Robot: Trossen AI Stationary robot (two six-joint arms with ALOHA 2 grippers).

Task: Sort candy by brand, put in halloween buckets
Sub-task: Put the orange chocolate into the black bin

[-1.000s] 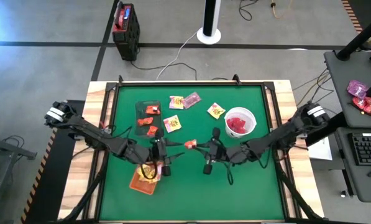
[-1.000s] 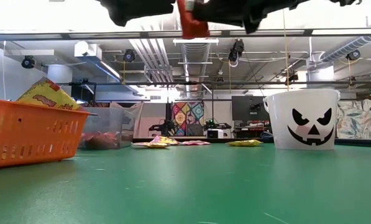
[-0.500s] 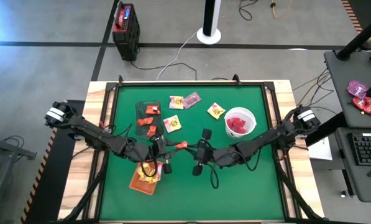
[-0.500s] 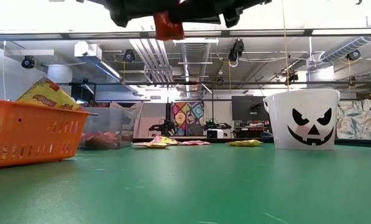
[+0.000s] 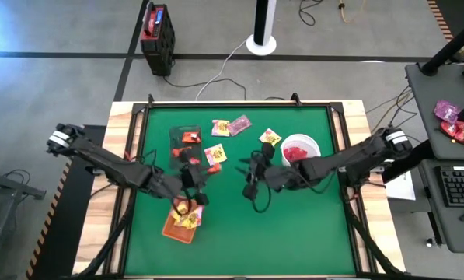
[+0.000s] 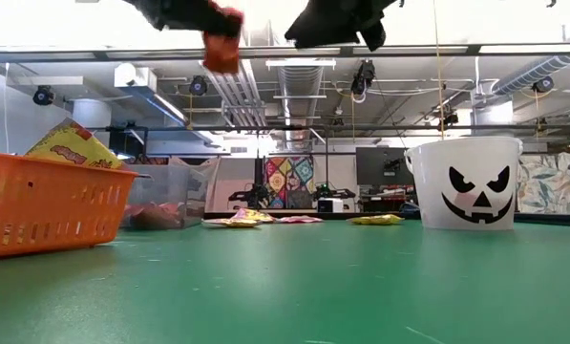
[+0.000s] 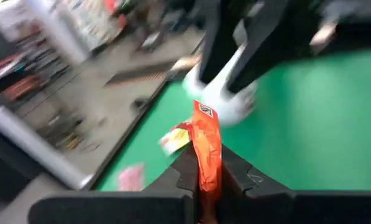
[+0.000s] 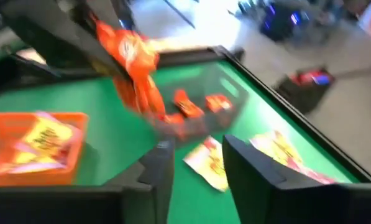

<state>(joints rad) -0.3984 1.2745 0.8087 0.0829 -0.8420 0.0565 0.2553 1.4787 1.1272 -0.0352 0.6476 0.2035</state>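
My left gripper [image 5: 193, 169] is shut on an orange candy packet [image 7: 207, 143], high above the table next to the dark translucent tub [image 5: 186, 145]. The packet also shows in the low view [image 6: 222, 43] and the right wrist view [image 8: 132, 65]. My right gripper [image 5: 252, 174] is open and empty, near the table's middle, left of the white bucket [image 5: 300, 152]. The white bucket holds red candies. The orange tray [image 5: 180, 222] at the near left holds yellow packets. The tub holds orange packets. My left gripper pinches one end of the orange packet [image 7: 205, 180] between its two fingers. The fingers come at it from the left, nearly level. The rest of the packet hangs below the fingers [image 8: 97, 25], lifted clear of the table.
Several loose packets lie flat on the green mat at the far side: yellow [image 5: 214, 154], [image 5: 270, 138], [image 5: 220, 127] and pink [image 5: 240, 122]. A red-and-black box [image 5: 157, 31] stands on the floor beyond the table. The mat's near half is bare except for the orange tray at the left.
The orange packet has travelled from between the two grippers toward the table's left, staying high above the mat. My left gripper has carried it toward the dark tub. My right gripper first followed leftward, then drew back toward the far right, away from the packet.
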